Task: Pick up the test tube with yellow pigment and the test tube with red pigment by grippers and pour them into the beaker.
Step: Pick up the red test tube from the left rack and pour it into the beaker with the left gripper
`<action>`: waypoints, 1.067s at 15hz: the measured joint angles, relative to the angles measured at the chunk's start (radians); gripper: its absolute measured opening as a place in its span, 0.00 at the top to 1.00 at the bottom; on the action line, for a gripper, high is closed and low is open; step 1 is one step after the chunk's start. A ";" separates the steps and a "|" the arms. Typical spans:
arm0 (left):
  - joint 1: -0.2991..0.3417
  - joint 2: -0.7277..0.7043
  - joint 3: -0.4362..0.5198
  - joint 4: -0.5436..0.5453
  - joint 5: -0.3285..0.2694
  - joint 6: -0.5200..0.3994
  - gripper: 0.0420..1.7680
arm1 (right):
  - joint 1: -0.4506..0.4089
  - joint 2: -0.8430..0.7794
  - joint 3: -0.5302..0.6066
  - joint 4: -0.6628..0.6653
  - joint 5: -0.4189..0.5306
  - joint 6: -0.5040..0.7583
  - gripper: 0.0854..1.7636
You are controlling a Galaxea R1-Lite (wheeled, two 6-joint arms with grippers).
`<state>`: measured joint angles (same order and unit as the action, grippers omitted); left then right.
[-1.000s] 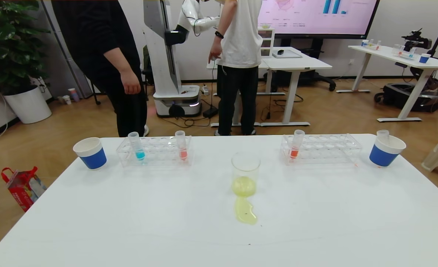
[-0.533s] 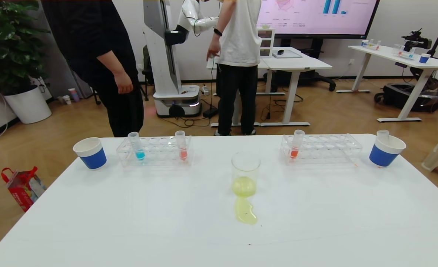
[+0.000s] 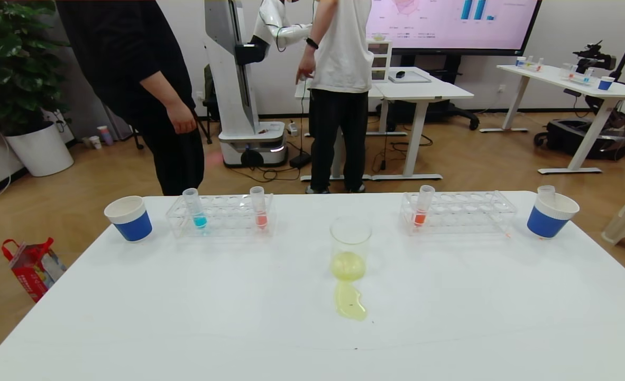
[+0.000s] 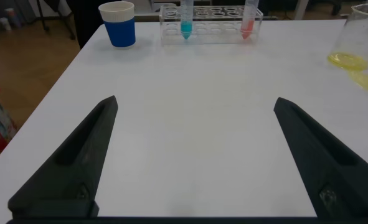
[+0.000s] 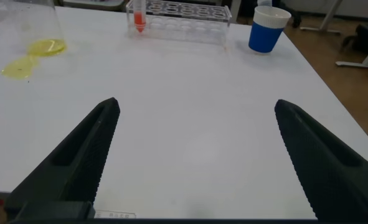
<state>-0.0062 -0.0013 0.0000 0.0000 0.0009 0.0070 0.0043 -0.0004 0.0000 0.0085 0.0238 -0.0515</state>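
- The beaker [image 3: 350, 248] stands upright mid-tabletop [image 3: 450, 317], yellow liquid pooled in its bottom; a yellow puddle [image 3: 350, 301] lies on the tabletop just in front of it.
- The test tube with red pigment [image 3: 258, 206] stands in the left rack [image 3: 222, 216], beside a blue-liquid tube [image 3: 195, 207].
- Another red tube [image 3: 423, 205] stands in the right rack [image 3: 458, 212].
- A tube pokes from the right paper cup [image 3: 550, 214]; its contents cannot be made out.
- Left gripper [image 4: 196, 155] hangs over the bare near tabletop, jaws wide apart, empty.
- Right gripper [image 5: 196, 155] likewise, jaws spread, gripping nothing.
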 joint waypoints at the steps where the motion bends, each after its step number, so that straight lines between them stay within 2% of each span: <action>1: 0.000 0.000 0.000 0.001 -0.004 0.007 0.01 | 0.000 0.000 0.000 0.000 -0.002 0.001 0.02; 8: 0.000 0.000 0.000 0.001 -0.004 0.010 0.01 | 0.000 0.000 0.000 -0.001 -0.003 0.002 0.02; 11: 0.000 0.026 -0.065 0.014 -0.009 0.025 0.01 | 0.001 0.000 0.000 -0.001 -0.003 0.002 0.02; 14: -0.008 0.176 -0.168 -0.038 -0.010 0.029 0.01 | 0.001 0.000 0.000 -0.001 -0.003 0.002 0.02; 16: -0.010 0.334 -0.219 -0.155 -0.010 0.026 0.01 | 0.001 0.000 0.000 -0.001 -0.003 0.001 0.02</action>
<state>-0.0157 0.3332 -0.2191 -0.1547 -0.0089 0.0330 0.0053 -0.0009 0.0000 0.0072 0.0206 -0.0500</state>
